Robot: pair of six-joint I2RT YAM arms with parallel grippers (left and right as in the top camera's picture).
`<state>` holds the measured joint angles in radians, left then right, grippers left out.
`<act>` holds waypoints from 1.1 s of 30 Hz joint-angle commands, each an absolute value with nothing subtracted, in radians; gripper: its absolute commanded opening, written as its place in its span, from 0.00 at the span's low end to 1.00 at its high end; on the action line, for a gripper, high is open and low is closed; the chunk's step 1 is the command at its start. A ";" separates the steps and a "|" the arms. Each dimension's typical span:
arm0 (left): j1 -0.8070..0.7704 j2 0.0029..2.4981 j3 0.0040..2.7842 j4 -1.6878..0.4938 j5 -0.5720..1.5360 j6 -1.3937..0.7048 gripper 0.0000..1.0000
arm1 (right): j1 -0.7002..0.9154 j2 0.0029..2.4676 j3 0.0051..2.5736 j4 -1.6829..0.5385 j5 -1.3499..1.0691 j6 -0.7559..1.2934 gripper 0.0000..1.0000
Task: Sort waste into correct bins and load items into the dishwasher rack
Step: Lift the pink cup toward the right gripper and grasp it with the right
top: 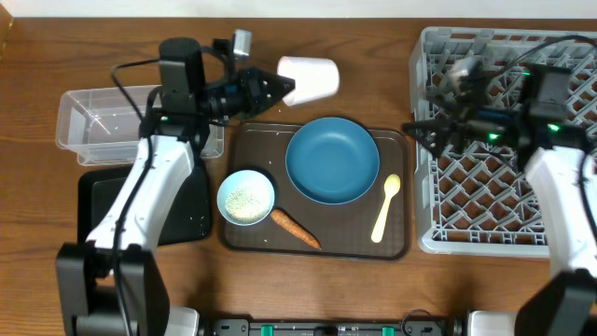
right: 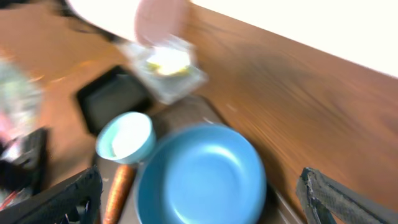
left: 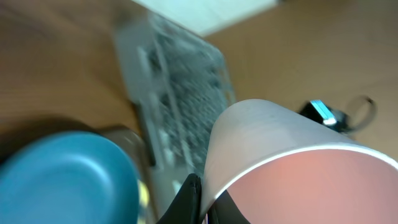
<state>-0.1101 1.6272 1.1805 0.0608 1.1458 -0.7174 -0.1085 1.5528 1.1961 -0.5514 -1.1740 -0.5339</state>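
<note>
white cup [top: 312, 78] rim gripped by left claw [top: 284, 91] beyond tray's [top: 252, 142] far edge; right claw [top: 422, 131] spread wide at rack's [top: 485, 198] left edge.

Blurry rack [left: 180, 93], edge-cropped cup [left: 267, 134]

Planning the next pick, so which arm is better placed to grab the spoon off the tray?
Right. The right gripper is open and empty over the edge of the rack nearest the spoon, while the left gripper is shut on the white cup, farther away.
</note>
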 commanded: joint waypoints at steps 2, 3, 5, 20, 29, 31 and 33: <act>-0.131 1.665 1.197 0.073 1.372 -0.757 0.06 | -0.028 1.625 1.208 -0.483 -1.422 -0.675 0.98; -0.137 1.669 1.197 0.073 1.381 -0.743 0.06 | -0.007 1.640 1.208 -0.462 -1.442 -0.675 0.98; -0.149 1.673 1.197 0.073 1.388 -0.718 0.06 | 0.029 1.664 1.208 -0.419 -1.478 -0.675 0.97; -0.204 1.674 1.197 0.073 1.396 -0.700 0.06 | 0.166 1.695 1.208 -0.011 -1.489 -0.560 0.86; -0.204 1.674 1.197 0.073 1.395 -0.700 0.06 | 0.166 1.695 1.208 0.175 -1.489 -0.404 0.81; -0.204 1.674 1.197 0.073 1.395 -0.700 0.06 | 0.166 1.695 1.208 0.175 -1.489 -0.404 0.79; -0.204 1.674 1.197 0.073 1.395 -0.700 0.06 | 0.166 1.695 1.208 0.176 -1.489 -0.404 0.77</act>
<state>-0.2039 1.6703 1.1805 0.0711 1.3701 -0.7208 0.1593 1.6951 1.1961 0.1726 -1.4780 -0.4442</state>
